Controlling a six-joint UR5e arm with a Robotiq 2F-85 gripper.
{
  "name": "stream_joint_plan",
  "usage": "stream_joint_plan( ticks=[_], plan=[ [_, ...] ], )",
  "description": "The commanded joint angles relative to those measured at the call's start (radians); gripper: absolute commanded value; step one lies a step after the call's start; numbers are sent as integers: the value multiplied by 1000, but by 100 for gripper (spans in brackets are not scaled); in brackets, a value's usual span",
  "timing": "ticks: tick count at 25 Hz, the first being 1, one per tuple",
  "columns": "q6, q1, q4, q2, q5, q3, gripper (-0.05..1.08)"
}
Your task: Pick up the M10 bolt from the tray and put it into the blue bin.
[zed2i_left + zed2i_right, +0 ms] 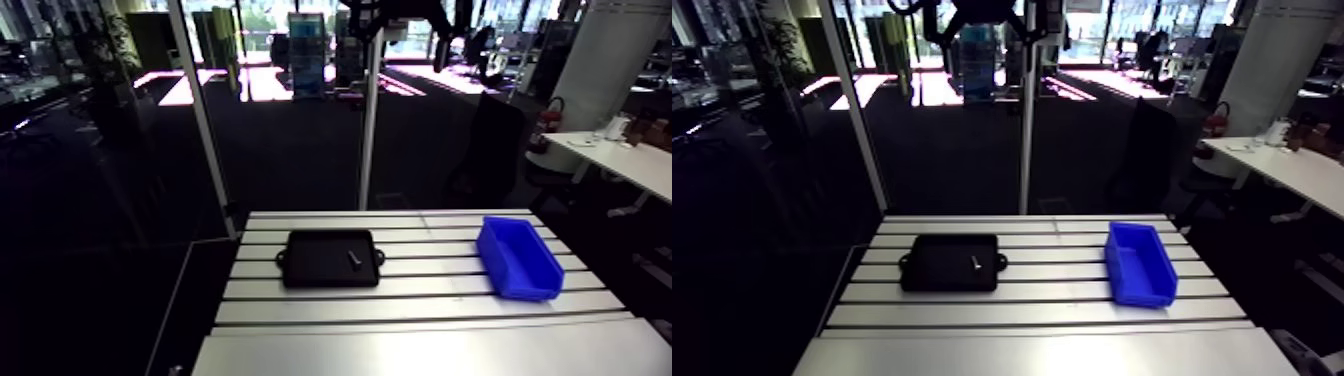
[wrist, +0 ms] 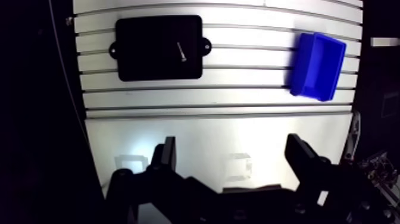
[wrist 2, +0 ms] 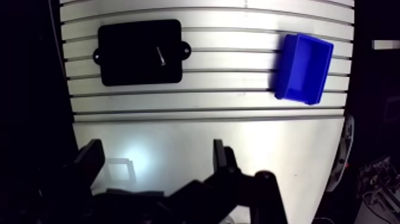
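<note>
Slots run lengthwise across the far part of the desk [image 1: 420, 310], and its near part is a smooth, plain strip with a bright patch of reflected light.

In the arm view, a black tray [image 1: 305, 270] lies flat on the left of the slotted part. It is shallow and rectangular, with a small lug at each short end. The M10 bolt [image 1: 354, 258] lies inside the tray on its floor, in the half nearer the bin and close to the lug on that side. It is a small pale sliver against the black.

A stretch of bare slats separates the tray from the blue bin [image 1: 520, 262], which stands well to the right. The bin is upright with its open top showing, and it is turned slightly askew to the slots.

In the wrist view, the claw [image 2: 232, 146] hangs high over the smooth strip and looks down on the desk. Tray and bin are both well ahead of it, one off to each side. Its two dark fingers [image 2: 168, 155] are spread wide apart and hold nothing, and only bare desk shows between them.
</note>
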Motion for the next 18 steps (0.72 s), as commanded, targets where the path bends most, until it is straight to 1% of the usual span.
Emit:
stream_joint_plan(
  ticks=[1, 8, 12, 18],
  plan=[
    [0, -48, -11, -6, -20, -6, 1],
    [-3, -48, -8, -8, -21, -20, 1],
    [-3, -57, -9, -9, -21, -9, 1],
    [0, -57, -12, -11, -12, -3, 1]
  ],
)
